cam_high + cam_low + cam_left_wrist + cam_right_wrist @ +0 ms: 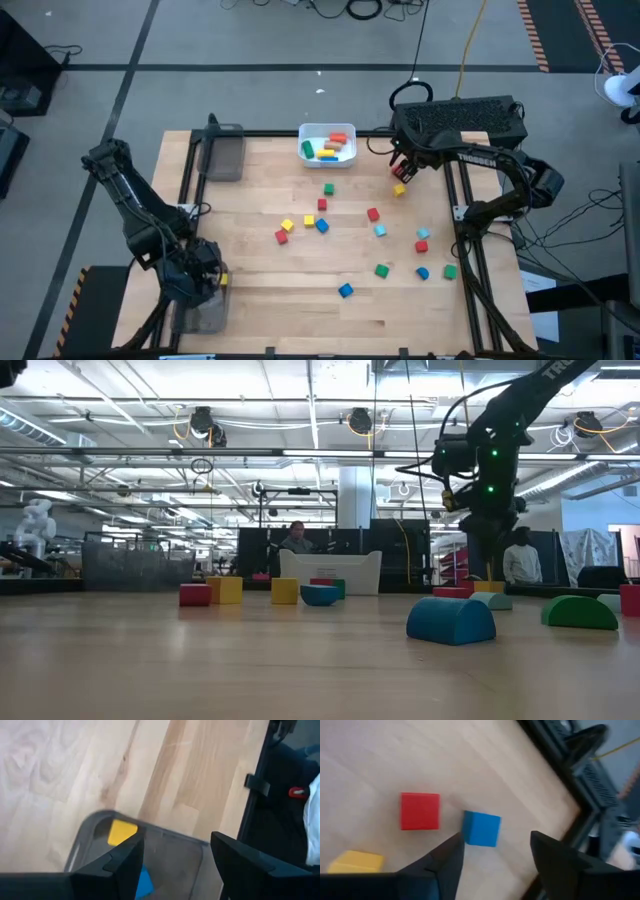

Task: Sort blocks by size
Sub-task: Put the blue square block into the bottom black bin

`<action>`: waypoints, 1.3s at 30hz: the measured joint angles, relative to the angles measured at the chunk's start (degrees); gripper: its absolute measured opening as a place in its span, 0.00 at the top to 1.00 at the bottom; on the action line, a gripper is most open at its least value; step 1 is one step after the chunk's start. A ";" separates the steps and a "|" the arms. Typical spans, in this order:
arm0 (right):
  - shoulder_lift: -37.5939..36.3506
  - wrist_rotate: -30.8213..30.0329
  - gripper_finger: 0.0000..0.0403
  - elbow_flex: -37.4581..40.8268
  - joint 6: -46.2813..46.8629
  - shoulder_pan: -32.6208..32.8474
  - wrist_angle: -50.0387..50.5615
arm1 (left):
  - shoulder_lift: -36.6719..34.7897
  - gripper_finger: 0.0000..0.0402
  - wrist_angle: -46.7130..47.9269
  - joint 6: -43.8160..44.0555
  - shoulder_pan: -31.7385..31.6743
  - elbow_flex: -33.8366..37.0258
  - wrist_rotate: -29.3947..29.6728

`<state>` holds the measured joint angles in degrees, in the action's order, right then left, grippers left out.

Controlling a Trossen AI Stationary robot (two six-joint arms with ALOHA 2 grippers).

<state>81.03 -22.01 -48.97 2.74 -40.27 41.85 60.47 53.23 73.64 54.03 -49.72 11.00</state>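
Wooden blocks (373, 214) in red, blue, green and yellow lie scattered over the table's middle and right. My right gripper (496, 840) is open over the far right corner, above a red cube (420, 811), a blue cube (481, 828) and a yellow block (355, 861) that rest on the wood; in the high view it (403, 168) stands beside the red and yellow ones. My left gripper (177, 840) is open above the near-left grey tray (87, 827), which holds a yellow block (122, 831) and a blue block (145, 882).
A white bin (328, 143) with several blocks stands at the far edge's middle. A second clear grey tray (222, 152) sits at the far left. The black frame rails (460, 200) border the table. People show in the room beyond (517, 560).
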 joint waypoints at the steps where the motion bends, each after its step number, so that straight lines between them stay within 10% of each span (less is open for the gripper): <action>1: 0.00 1.46 0.43 0.00 0.35 -0.36 -0.16 | 0.00 0.43 0.01 -0.61 -0.29 -0.01 0.31; 13: 6.27 3.94 0.29 0.00 1.54 -5.20 -3.65 | 0.00 0.43 -0.17 -8.95 -4.99 -0.01 7.55; 39: 13.96 11.18 0.72 -0.20 -5.58 -9.18 -4.19 | 0.00 0.43 -9.66 -28.55 -14.04 0.01 21.28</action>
<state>94.99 -10.83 -49.17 -2.84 -49.45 37.66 60.47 43.57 45.10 39.99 -49.71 32.27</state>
